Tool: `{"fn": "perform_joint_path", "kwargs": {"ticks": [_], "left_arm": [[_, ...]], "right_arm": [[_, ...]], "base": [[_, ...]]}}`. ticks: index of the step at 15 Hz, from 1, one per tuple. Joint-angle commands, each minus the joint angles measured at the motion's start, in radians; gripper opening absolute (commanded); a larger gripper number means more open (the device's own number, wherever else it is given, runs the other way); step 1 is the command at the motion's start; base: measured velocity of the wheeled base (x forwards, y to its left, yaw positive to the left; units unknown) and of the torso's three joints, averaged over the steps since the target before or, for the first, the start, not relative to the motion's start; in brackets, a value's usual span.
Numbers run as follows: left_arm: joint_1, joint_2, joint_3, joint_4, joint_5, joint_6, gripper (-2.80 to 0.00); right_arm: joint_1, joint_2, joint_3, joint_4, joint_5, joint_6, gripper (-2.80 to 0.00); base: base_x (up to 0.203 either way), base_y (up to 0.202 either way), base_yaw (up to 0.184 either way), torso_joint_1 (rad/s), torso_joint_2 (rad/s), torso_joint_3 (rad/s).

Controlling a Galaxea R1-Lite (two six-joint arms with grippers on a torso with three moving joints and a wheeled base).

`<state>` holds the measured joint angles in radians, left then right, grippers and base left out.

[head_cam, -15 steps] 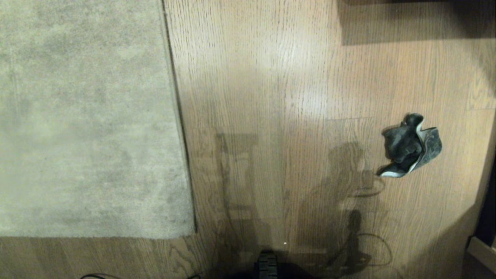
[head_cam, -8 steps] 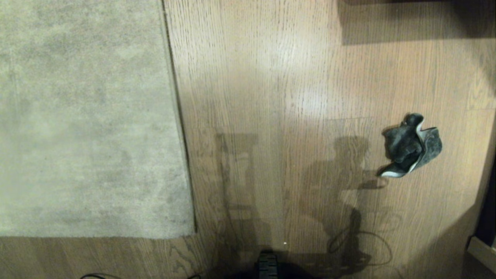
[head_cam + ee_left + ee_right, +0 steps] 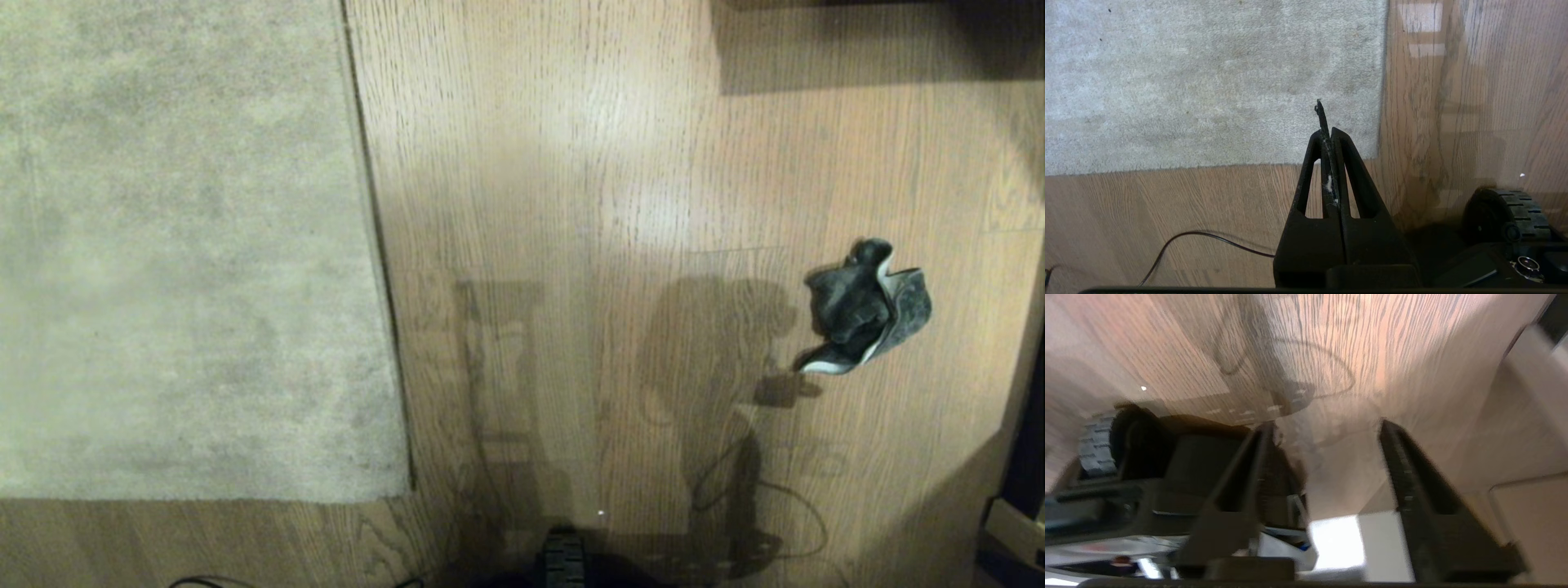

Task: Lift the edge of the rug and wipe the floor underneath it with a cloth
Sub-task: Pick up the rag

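The pale grey-beige rug lies flat at the left, its straight rug edge (image 3: 377,245) running down to a corner (image 3: 404,490). Brown wood-grain floor (image 3: 571,163) fills everything else. The cloth (image 3: 865,306), dark and crumpled with a paler side, lies on the planks at the right, far from the rug. Neither gripper shows in the head view. In the left wrist view my left gripper (image 3: 1327,132) is shut, hanging above the rug corner (image 3: 1378,157), with a thin dark strand poking out past its tips. My right gripper (image 3: 1326,424) stands open over bare floor with nothing between its fingers.
My base and a wheel (image 3: 563,559) sit at the near edge, with a thin black cable (image 3: 1208,239) on the floor beside them. Dark furniture (image 3: 857,4) casts a shadow at the far right. Pale furniture (image 3: 1016,523) stands at the near right.
The right arm's shadow on the floor has grown and slid up toward the cloth. The rug and the cloth have stayed where they were.
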<state>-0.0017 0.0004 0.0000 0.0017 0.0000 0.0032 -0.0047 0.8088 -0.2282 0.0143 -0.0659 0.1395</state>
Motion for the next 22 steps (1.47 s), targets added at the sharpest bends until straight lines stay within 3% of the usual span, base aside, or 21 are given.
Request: {"fn": "perform_joint_path", "kwargs": {"ticks": [1,6,12,16,22], "left_arm": [[0.0,0.0,0.0,0.0,0.0,0.0,-2.8],[0.0,0.0,0.0,0.0,0.0,0.0,-2.8],[0.0,0.0,0.0,0.0,0.0,0.0,-2.8],[0.0,0.0,0.0,0.0,0.0,0.0,-2.8],[0.0,0.0,0.0,0.0,0.0,0.0,-2.8]], "right_arm": [[0.0,0.126,0.027,-0.103,0.0,0.03,0.0],[0.0,0.351,0.101,-0.485,0.002,0.081,0.0],[0.001,0.55,0.105,-0.805,-0.029,0.087,0.0],[0.003,0.572,0.085,-0.883,-0.069,0.006,0.0],[0.005,0.573,0.06,-0.906,-0.115,-0.018,0.0]], "base": [[0.0,0.0,0.0,0.0,0.0,0.0],[0.0,0.0,0.0,0.0,0.0,0.0],[0.0,0.0,0.0,0.0,0.0,0.0],[0.0,0.0,0.0,0.0,0.0,0.0],[0.0,0.0,0.0,0.0,0.0,0.0]]}}
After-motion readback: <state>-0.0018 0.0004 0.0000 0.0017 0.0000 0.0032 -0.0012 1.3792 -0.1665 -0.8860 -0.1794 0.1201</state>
